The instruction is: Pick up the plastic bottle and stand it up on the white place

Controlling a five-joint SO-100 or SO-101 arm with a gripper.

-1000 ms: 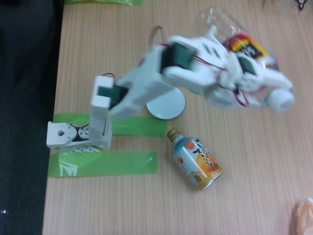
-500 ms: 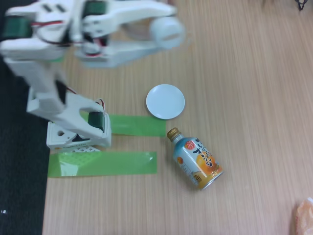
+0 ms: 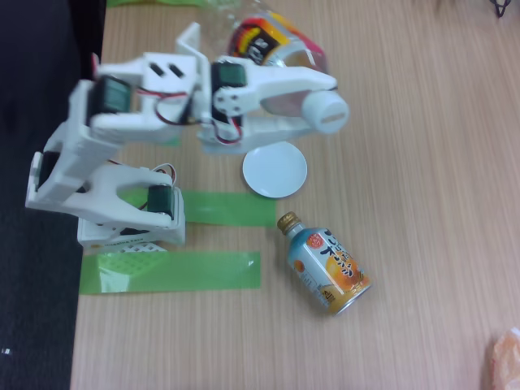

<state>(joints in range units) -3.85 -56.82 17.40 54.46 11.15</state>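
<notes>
The plastic bottle [image 3: 268, 42] is off the table and tilted, its red, yellow and black label at the top of the fixed view. Its white cap [image 3: 326, 111] points down-right. My gripper [image 3: 304, 106] is shut on the bottle near its neck, one white finger above it and one below. The white place [image 3: 275, 172], a small round plate, lies on the wooden table well below the cap and the lower finger. Its top edge is partly covered by the gripper. The bottle's clear body is partly hidden behind the arm.
An orange-and-blue metal bottle [image 3: 327, 264] with a gold cap lies on its side below and right of the plate. Two green tape strips [image 3: 175, 272] lie by the arm's base [image 3: 122, 231]. The table's left edge meets dark floor. Something orange [image 3: 505, 357] sits at the bottom right corner.
The arm with the bottle swung from the right side to the upper left, then back toward the middle. The cap now hangs high over the table, up and to the right of the plate in the view. The metal bottle has stayed put.
</notes>
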